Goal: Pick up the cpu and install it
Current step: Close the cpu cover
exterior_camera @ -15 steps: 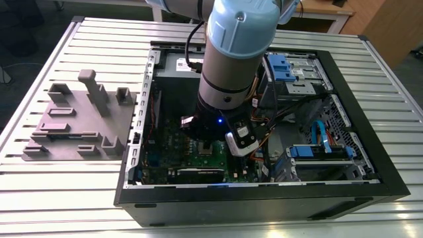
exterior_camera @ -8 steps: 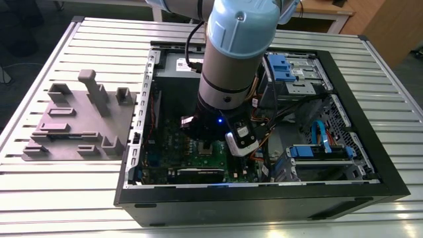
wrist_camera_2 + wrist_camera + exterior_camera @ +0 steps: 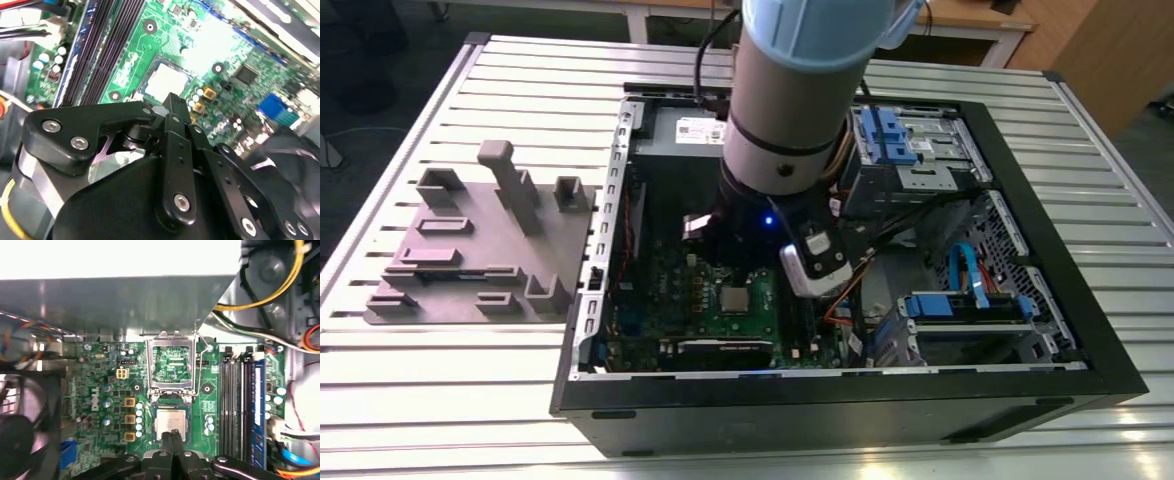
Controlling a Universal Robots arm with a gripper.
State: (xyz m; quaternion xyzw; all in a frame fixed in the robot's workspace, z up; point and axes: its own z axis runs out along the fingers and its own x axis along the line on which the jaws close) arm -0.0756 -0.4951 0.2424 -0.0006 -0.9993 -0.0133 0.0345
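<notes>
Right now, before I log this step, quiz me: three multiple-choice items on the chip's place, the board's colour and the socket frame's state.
1. The chip lies: A in its socket; B on the table; C on the fan.
2. The board is: A red; B green; C white.
3. The socket frame is: A clamped down; B swung up; C missing.
A, it sits flat in the socket; B, green all around it; B, the frame stands open beside it.
</notes>
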